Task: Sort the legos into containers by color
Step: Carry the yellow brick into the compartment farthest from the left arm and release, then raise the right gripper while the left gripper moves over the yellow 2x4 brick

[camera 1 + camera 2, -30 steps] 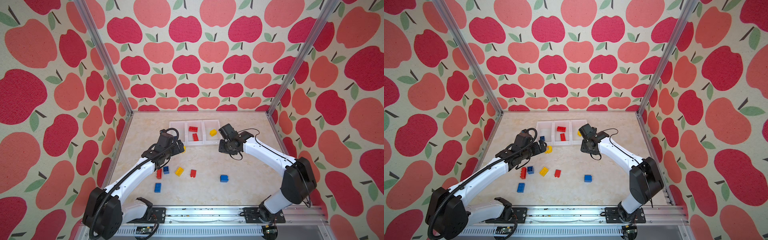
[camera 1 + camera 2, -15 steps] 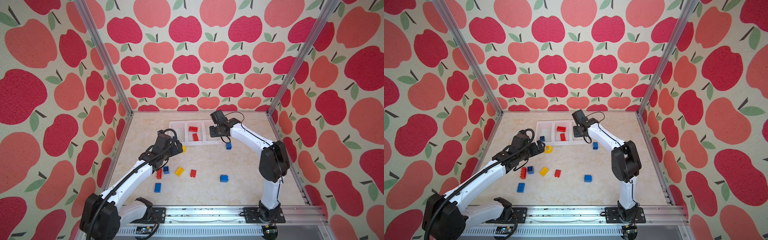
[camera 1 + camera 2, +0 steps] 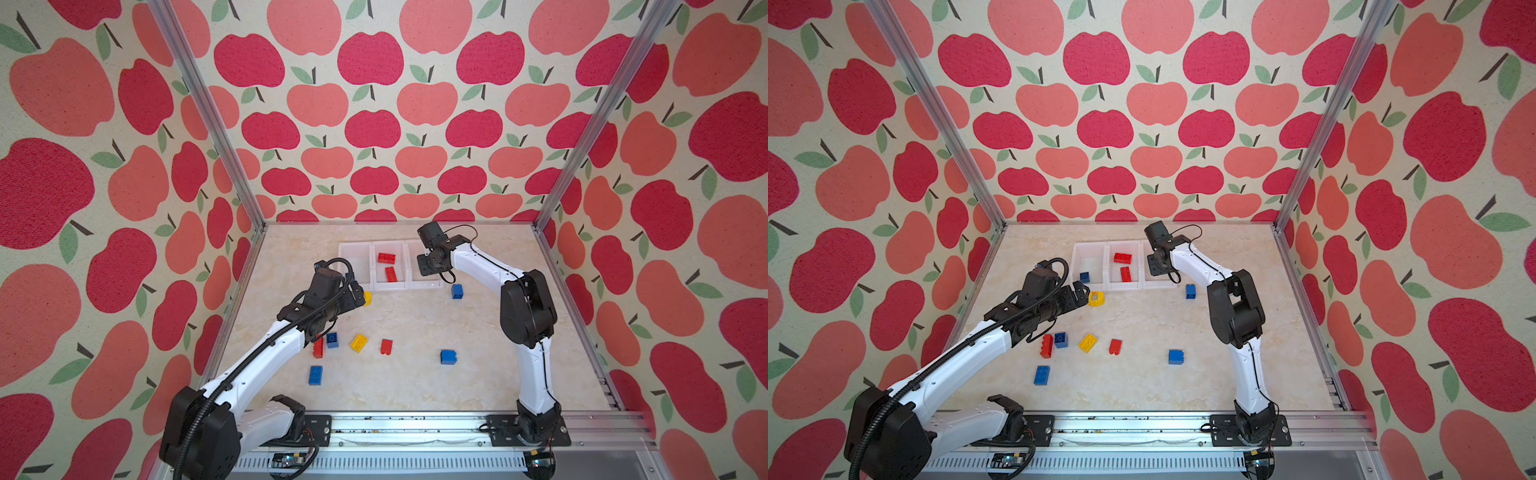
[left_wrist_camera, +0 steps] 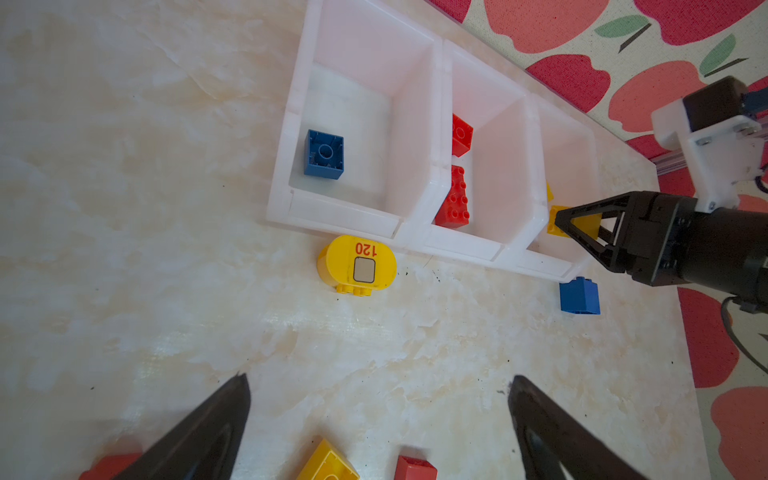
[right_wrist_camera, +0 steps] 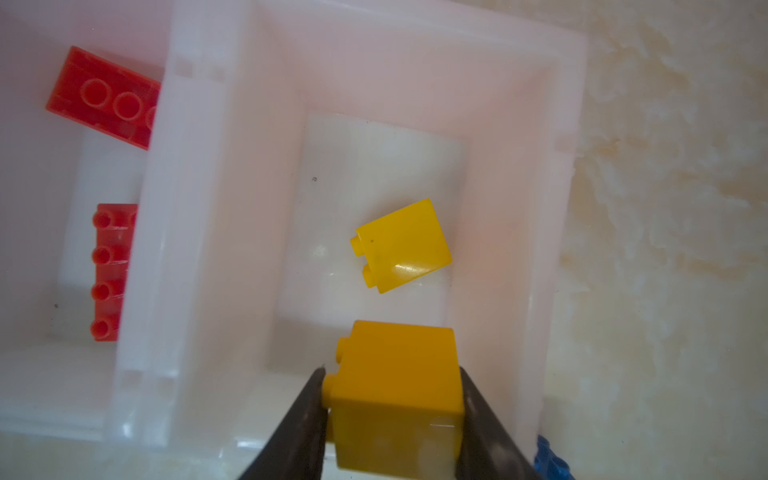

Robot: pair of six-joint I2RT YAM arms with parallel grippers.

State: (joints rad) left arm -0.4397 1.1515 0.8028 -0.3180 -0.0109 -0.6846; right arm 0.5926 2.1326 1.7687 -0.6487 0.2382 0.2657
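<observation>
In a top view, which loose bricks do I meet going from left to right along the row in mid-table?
Long red brick → square blue brick → yellow brick → small red brick → lone blue brick. The long blue brick in front lies clear of the red one, so it is left out.

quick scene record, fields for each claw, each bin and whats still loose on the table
left claw: open, empty, rounded yellow piece ahead on table
right claw: shut on held yellow brick over right bin
left bin: one blue brick
middle bin: two red bricks
right bin contents: one yellow brick
loose elsewhere: four blue legos, two red legos, one yellow lego
</observation>
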